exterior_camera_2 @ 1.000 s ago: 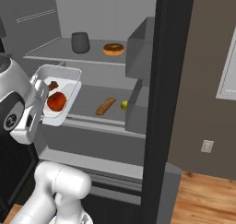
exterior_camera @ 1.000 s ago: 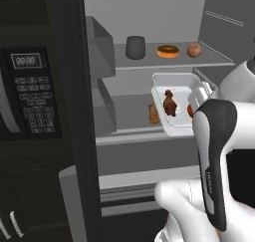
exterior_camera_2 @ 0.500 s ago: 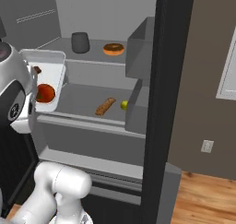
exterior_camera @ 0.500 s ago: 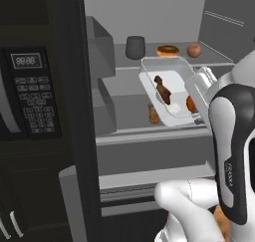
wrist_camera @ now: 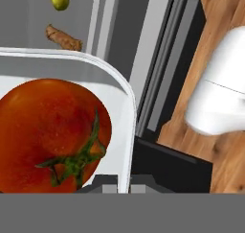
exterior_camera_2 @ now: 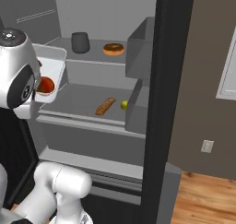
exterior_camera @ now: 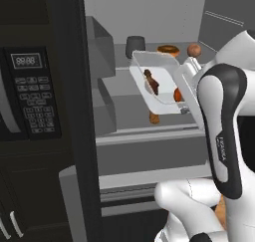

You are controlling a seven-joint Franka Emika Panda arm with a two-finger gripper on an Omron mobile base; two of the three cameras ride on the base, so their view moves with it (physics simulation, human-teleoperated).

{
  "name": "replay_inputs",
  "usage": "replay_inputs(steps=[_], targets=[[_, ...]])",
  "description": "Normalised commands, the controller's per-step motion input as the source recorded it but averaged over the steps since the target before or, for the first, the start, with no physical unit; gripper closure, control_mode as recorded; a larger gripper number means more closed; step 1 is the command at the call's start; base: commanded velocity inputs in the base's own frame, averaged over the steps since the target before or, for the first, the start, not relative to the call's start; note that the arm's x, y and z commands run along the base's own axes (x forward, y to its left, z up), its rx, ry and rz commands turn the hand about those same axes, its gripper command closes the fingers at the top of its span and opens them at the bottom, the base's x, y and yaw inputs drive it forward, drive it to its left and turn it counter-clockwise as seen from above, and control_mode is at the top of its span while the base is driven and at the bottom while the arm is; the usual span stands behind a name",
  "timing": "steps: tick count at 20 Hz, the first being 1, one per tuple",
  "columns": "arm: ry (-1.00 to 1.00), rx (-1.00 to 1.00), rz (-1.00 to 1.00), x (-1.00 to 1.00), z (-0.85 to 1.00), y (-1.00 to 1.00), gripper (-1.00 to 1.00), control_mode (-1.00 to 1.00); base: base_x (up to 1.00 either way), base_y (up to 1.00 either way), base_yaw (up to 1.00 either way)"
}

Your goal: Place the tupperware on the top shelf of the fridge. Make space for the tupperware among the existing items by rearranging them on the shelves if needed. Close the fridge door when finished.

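The tupperware [exterior_camera: 158,81], a white tub holding a tomato [wrist_camera: 48,131] and a brown piece of food, hangs tilted in front of the open fridge [exterior_camera: 144,12]. My gripper [wrist_camera: 117,181] is shut on its rim beside the tomato; in the left base view my own arm mostly hides it. The tub [exterior_camera_2: 51,68] is level with the front edge of the top shelf [exterior_camera_2: 94,53]. On that shelf stand a dark jar [exterior_camera_2: 80,42], a donut [exterior_camera_2: 113,49] and a round fruit [exterior_camera: 194,50]. A brown lump [exterior_camera_2: 105,106] and a lime [exterior_camera_2: 124,105] lie on the lower shelf.
The fridge's black door [exterior_camera_2: 171,89] stands open on the right, with grey door bins [exterior_camera_2: 140,48]. A black microwave cabinet [exterior_camera: 30,96] fills the left. The wooden floor [exterior_camera_2: 203,200] lies to the right of the fridge.
The tupperware has risen from lower-shelf height to the level of the top shelf's front edge and now tilts more steeply. The items on the shelves have not moved.
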Motion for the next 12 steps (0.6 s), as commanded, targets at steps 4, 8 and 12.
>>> replay_inputs(steps=[4,8,12], targets=[[0.0,0.08,0.0,0.37,0.0,0.14,1.0,-1.0,0.0,0.0,0.0],[0.0,0.02,0.0,0.3,0.0,0.42,1.0,-1.0,0.0,0.0,0.0],[0.0,0.0,0.04,0.11,0.02,0.46,1.0,-1.0,0.0,0.0,0.0]])
